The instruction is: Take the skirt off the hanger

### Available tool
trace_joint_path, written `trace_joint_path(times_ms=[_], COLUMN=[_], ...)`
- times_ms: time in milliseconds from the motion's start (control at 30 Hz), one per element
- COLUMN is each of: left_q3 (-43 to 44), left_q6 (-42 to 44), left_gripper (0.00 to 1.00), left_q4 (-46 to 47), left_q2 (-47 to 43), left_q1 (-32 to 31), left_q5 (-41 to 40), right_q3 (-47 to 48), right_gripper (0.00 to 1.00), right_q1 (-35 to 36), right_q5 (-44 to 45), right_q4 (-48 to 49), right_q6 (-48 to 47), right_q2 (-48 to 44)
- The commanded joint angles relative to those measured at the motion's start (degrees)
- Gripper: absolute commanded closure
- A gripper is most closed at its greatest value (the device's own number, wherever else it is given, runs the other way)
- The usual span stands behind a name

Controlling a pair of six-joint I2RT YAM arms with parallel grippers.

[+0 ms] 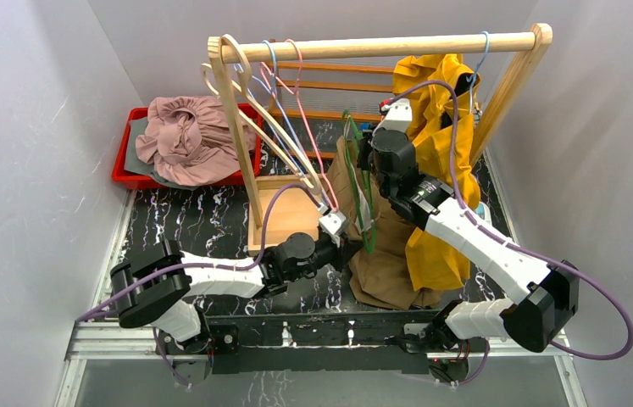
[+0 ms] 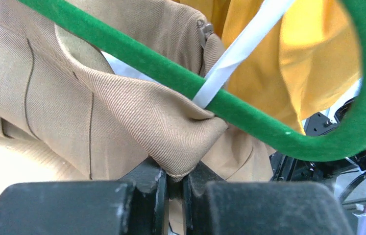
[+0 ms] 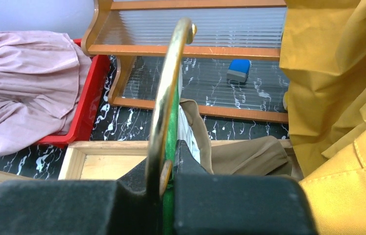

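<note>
1. Mid-table, under rack rail (image 1: 380,47): skirt (image 1: 389,263) is hanging on green hanger (image 1: 365,212), hanger's long axis running near-far.
2. L gripper (image 2: 173,178) is pinching skirt's waistband fold just under hanger bar; nearer arm.
3. R gripper (image 3: 168,171) is clamping hanger's hook (image 3: 171,73), above skirt.

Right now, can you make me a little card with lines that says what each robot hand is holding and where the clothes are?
left gripper: shut, pinching a fold of the tan twill skirt
right gripper: shut on the gold metal hook of the green velvet hanger
skirt: not yet off the hanger; its white strap crosses the bar
yellow garment: hanging from the wooden rack
pink cloth: in the red bin
</note>
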Motion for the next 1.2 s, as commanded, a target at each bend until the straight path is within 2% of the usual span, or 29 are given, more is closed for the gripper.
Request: trace_joint_path(times_ms=[0, 167, 400, 700, 967, 1167], left_q3=[-1.1, -1.5, -2.5, -6.2, -4.5, -5.4], left_q6=[-2.4, -5.4, -6.9, -6.3, -6.0, -4.9], left_gripper=[1.00, 1.00, 1.00, 1.00, 1.00, 1.00], left_q4=[2.1, 1.1, 0.4, -1.5, 1.3, 1.4], left_q2=[-5.6, -7.9, -7.9, -10.2, -7.1, -6.5], left_q1=[-0.7, -1.8, -3.6, -3.9, -4.3, -4.4], left_q5=[3.7, 9.6, 12.8, 12.9, 26.4, 24.6], right_q3=[-2.3, -5.0, -0.5, 6.1, 8.0, 6.9], right_gripper=[1.00, 1.00, 1.00, 1.00, 1.00, 1.00], right_q1=[-0.1, -0.5, -4.1, -7.8, -11.3, -11.3], right_q5=[7.5, 10.7, 9.9, 8.6, 2.5, -1.7], right_q4=[19.9, 34.6, 39.3, 37.4, 37.6, 30.4], right_q6=[-3.0, -9.6, -10.5, -9.5, -5.6, 1.5], right_q2=[-2.7, -0.2, 3.9, 5.3, 6.7, 2.7])
